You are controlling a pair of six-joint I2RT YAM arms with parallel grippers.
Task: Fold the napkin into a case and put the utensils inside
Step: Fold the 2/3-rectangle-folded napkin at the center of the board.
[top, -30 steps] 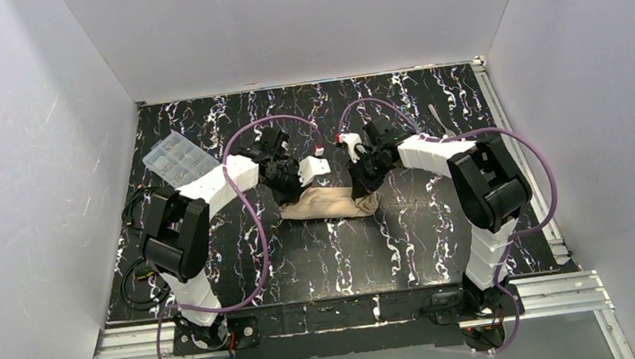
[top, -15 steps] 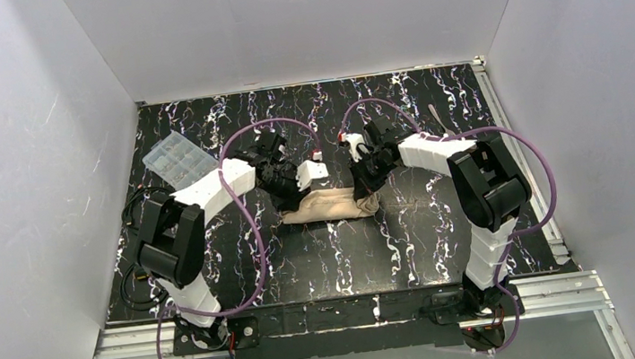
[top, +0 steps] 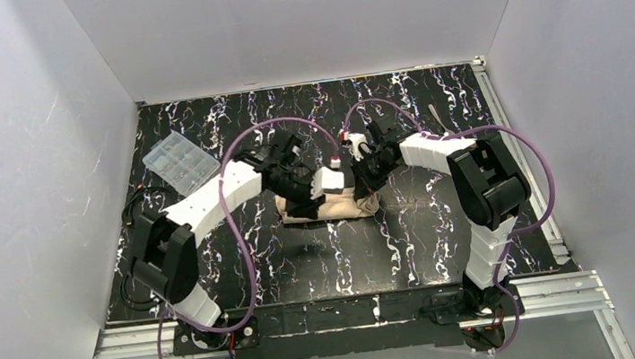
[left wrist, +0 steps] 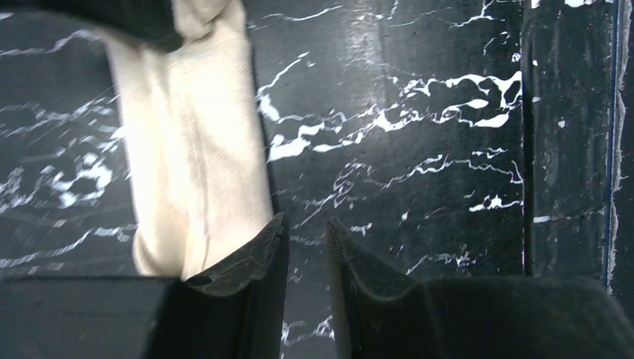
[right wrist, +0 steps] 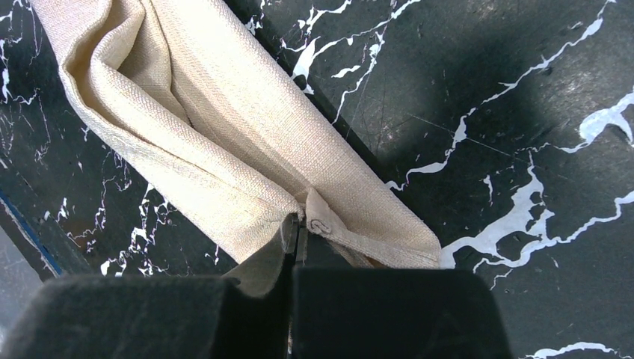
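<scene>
The napkin lies mid-table as a narrow, folded tan strip, the case shape. My right gripper is shut on a hem corner at the strip's right end. My left gripper is open by a narrow gap, with only dark table showing between its fingers. Its left finger overlaps the napkin's edge. In the top view the left gripper hovers over the strip's left half. Of the utensils, a thin silver fork lies at the back right, far from both grippers.
A clear plastic compartment box sits at the back left of the black marbled table. White walls enclose the table on three sides. A metal rail runs along the right edge. Purple cables arch above both arms.
My left gripper has opened, let go of the napkin and swung right over the strip. The right gripper has kept its grip on the right end and has not moved.
</scene>
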